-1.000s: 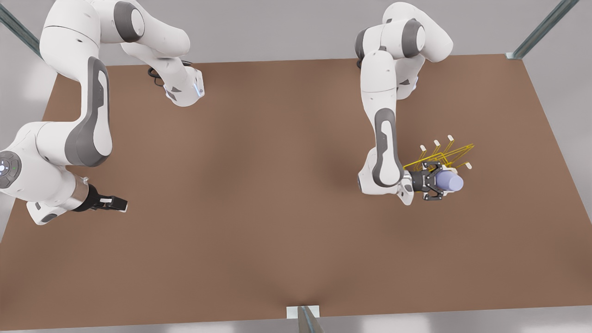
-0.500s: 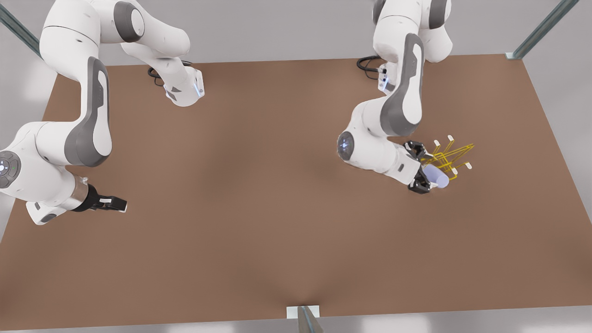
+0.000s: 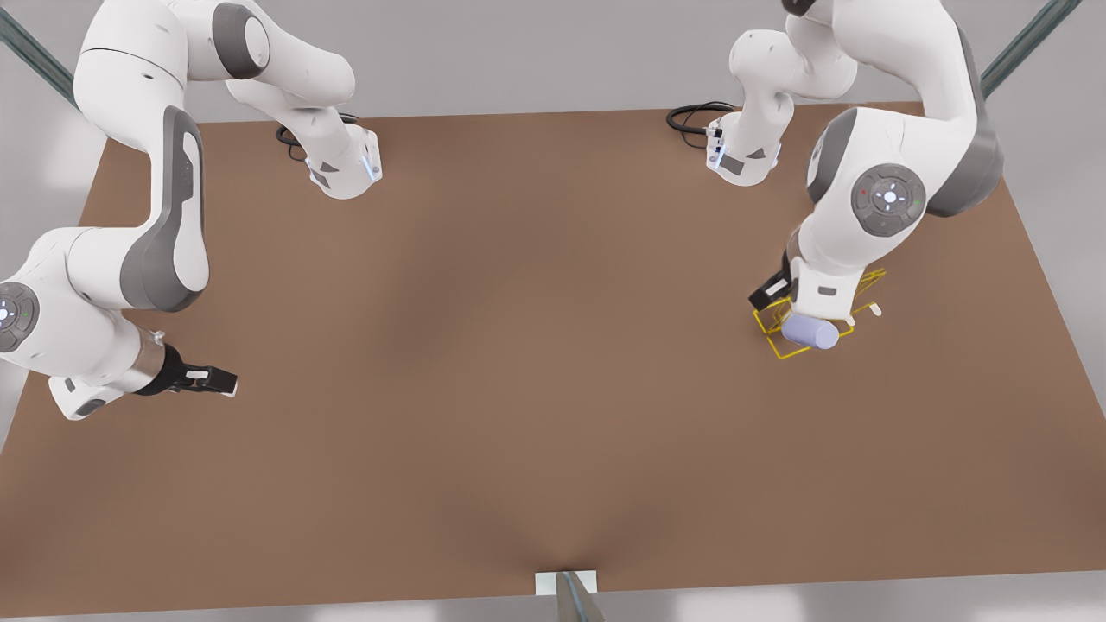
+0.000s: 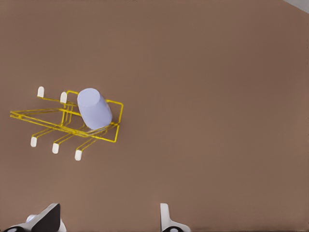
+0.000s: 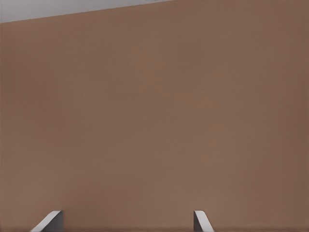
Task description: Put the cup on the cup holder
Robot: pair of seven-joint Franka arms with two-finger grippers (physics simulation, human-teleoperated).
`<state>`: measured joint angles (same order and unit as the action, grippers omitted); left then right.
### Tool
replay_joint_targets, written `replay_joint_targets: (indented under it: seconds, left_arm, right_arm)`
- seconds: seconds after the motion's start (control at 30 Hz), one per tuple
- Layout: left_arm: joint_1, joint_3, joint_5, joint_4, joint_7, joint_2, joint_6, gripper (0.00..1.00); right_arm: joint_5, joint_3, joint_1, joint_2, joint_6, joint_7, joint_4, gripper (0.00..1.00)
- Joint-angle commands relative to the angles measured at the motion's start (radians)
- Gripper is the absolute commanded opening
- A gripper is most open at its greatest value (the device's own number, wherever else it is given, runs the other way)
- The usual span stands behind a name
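The lavender-blue cup (image 3: pixel 810 332) lies slanted on the yellow wire cup holder (image 3: pixel 775 347) at the front view's right. In the left wrist view the cup (image 4: pixel 94 108) sits over a prong of the cup holder (image 4: pixel 38 116), with nothing gripping it. My left gripper (image 4: pixel 107 220) is open and well above them, apart from the cup. The left arm's wrist (image 3: pixel 821 289) hangs over the rack and hides part of it. At the front view's left, my right gripper (image 3: pixel 216 378) waits open over bare table, its fingertips (image 5: pixel 50 220) wide apart.
The brown table (image 3: pixel 518 345) stretches wide between the two arms. Both arm bases (image 3: pixel 346 168) stand at the far edge, with black cables (image 3: pixel 691 117) beside the one on the front view's right. Metal frame posts (image 3: pixel 1020 47) rise at the corners.
My left gripper let go of the cup and rose away as the arm swung over the rack. The cup now rests on the cup holder. The right arm has not moved.
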<state>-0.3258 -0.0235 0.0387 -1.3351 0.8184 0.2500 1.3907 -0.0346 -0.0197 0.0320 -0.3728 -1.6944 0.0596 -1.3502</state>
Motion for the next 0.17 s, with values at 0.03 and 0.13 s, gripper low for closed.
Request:
replay_joint_targets:
  seconds: [0.03, 0.13]
  left_arm:
    - [0.004, -0.013, -0.016, 0.022, -0.831, 0.022, -0.022, 1.0]
    - [0.01, -0.013, -0.017, 0.022, -0.832, 0.034, -0.022, 1.0]
  right_arm:
    - [-0.001, 0.0, 0.0, 0.0, 0.001, -0.001, 0.0, 1.0]
    - [-0.001, 0.0, 0.0, 0.002, 0.001, -0.001, 0.0, 1.0]
